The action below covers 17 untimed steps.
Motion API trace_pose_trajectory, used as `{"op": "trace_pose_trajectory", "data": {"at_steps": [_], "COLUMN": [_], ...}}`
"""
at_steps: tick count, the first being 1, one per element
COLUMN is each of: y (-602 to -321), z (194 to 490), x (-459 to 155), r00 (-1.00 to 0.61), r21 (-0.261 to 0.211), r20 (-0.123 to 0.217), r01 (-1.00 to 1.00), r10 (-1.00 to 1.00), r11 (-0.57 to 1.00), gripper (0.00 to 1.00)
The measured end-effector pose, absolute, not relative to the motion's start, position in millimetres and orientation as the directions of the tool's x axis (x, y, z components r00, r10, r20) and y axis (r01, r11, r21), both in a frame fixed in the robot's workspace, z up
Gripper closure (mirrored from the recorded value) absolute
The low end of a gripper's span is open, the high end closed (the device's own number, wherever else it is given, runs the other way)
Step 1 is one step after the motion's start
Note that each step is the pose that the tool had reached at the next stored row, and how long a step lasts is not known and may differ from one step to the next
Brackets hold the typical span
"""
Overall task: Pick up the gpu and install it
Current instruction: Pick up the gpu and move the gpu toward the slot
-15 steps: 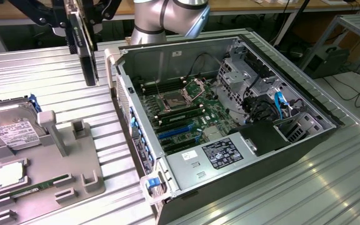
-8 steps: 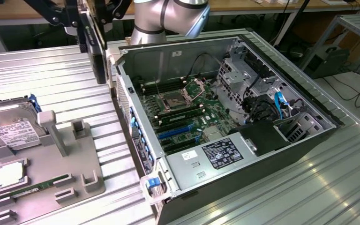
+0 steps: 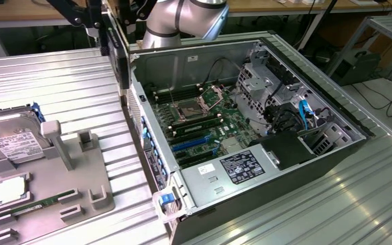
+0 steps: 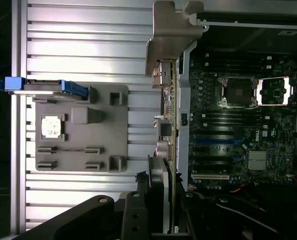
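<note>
Pincer point(image 4: 166, 184) clamped on the gpu point(image 4: 171, 117), held edge-on by the case point(image 3: 264, 219) rim, upper left of the exterior view; it looks stiff, light, fragile, likely best gripped by its board edges.

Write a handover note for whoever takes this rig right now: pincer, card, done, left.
Pincer: shut on the graphics card, held on edge, metal bracket end away from the pincer.
Card: in the air by the wall of the open computer case, touching no slot.
Done: card picked up. The grey parts holder has the hard drive and memory stick.
Left: card not seated; the board's blue slots look empty.
</note>
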<state>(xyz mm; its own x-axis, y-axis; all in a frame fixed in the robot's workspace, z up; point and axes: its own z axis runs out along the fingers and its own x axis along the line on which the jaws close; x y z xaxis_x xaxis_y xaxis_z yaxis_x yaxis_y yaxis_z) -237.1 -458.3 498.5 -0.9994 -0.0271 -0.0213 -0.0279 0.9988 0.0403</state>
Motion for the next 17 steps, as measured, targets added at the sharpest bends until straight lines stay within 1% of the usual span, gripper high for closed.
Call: {"op": "trace_pose_trajectory", "data": {"at_steps": [17], "y": [-458.3], "z": [497.3], "x": [-191.6], "r00": [-0.999], "r21": [0.040], "r20": [-0.021], "r01": [-0.028], "r10": [-0.027], "r11": [0.999], "gripper": [0.72]}}
